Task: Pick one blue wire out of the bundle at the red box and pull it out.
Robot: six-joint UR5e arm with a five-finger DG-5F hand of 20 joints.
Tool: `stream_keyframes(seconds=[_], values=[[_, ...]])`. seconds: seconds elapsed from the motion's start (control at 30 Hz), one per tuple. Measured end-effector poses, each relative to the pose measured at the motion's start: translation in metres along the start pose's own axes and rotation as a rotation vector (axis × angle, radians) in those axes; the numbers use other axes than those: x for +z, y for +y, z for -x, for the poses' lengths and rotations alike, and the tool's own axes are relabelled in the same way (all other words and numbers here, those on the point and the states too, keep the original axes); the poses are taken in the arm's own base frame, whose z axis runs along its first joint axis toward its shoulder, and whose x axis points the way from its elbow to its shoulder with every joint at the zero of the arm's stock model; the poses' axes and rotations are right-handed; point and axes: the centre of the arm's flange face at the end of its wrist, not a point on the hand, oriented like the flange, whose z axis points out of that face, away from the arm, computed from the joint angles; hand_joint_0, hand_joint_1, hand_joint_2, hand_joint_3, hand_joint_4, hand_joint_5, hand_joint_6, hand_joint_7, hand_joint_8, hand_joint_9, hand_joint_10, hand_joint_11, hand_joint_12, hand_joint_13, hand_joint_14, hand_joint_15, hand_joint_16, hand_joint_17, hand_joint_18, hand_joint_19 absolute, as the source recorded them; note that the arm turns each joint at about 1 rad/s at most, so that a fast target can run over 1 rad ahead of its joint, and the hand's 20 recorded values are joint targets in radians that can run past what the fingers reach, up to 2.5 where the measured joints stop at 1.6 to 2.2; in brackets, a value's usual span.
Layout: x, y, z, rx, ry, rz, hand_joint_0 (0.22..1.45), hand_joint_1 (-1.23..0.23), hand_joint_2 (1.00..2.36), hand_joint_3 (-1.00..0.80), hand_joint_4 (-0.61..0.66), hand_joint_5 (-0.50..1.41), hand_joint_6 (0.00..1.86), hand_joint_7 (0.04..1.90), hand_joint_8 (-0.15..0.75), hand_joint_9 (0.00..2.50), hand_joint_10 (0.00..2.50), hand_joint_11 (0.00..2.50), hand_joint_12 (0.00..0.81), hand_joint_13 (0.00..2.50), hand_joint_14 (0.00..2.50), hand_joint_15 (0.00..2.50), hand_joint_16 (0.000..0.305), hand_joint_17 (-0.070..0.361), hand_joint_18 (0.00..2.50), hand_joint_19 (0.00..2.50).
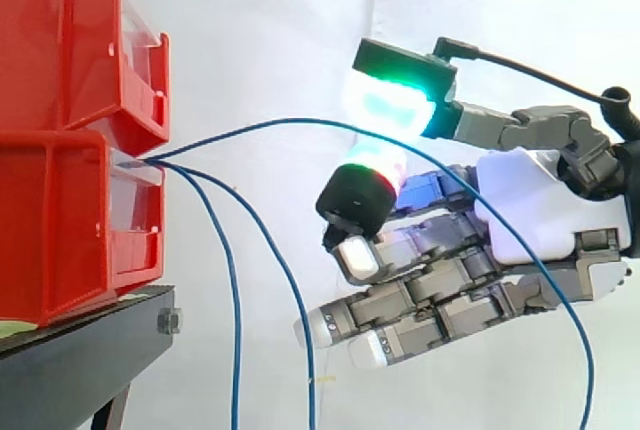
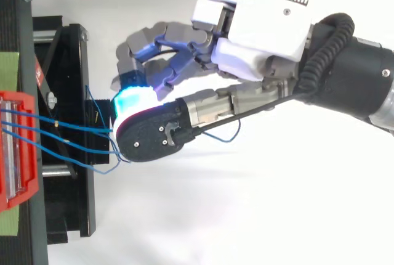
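Item: blue wire (image 1: 270, 122), the uppermost of three leaving the front of the lower red bin (image 1: 60, 240). It arcs toward the fingertips, passes between the thumb pad (image 1: 395, 100) and the pad of one finger (image 1: 365, 190) beneath it, then runs past the palm and drops out of view at the bottom. Holder: the hand (image 1: 540, 210), with thumb and that finger closed together on the wire in a pinch. The remaining fingers (image 1: 400, 315) lie nearly straight below, holding nothing. Companion wires (image 1: 234, 330): two, hanging slack ahead of the fingertips and apart from them. Handling, as we judge it: light, thin and limp, with smooth insulation that may slide through the pads. A firm pinch on the span just ahead of the fingertips, clear of the other two, suits it best, with a steady pull lest it snag in the bundle. Obscured: the contact itself, behind the glowing pads; the wires' roots inside the bin; their lower ends, cut off. From above, the thumb's black back (image 2: 154, 135) covers where the three wires (image 2: 68, 130) arrive, so we cannot match them there.
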Motion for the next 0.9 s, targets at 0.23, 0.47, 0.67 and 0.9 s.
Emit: stream_keyframes(seconds=[0.23, 0.47, 0.67, 0.9], values=[[-0.0039, -0.0034, -0.0039, 0.091, 0.024, -0.037, 0.55, -0.65, 1.01, -0.36, 0.21, -0.10, 0.69, 1.26, 0.269, 0.99, 0.03, 0.73, 0.391, 0.40, 0.01, 0.21, 0.061, 0.136, 0.33, 0.39], [-0.0061, -0.0053, -0.0045, 0.136, 0.028, -0.059, 0.52, -0.61, 1.01, -0.42, 0.22, -0.10, 0.69, 1.25, 0.278, 0.99, 0.03, 0.72, 0.402, 0.40, 0.01, 0.21, 0.063, 0.141, 0.33, 0.40], [-0.0065, -0.0056, -0.0053, 0.140, 0.029, -0.061, 0.49, -0.55, 1.00, -0.47, 0.24, -0.09, 0.62, 1.32, 0.290, 0.98, 0.02, 0.71, 0.414, 0.40, 0.01, 0.22, 0.066, 0.148, 0.34, 0.39], [-0.0065, -0.0056, -0.0052, 0.141, 0.029, -0.062, 0.46, -0.53, 1.00, -0.50, 0.25, -0.08, 0.58, 1.37, 0.303, 0.97, 0.03, 0.70, 0.431, 0.40, 0.01, 0.21, 0.069, 0.156, 0.34, 0.41]])
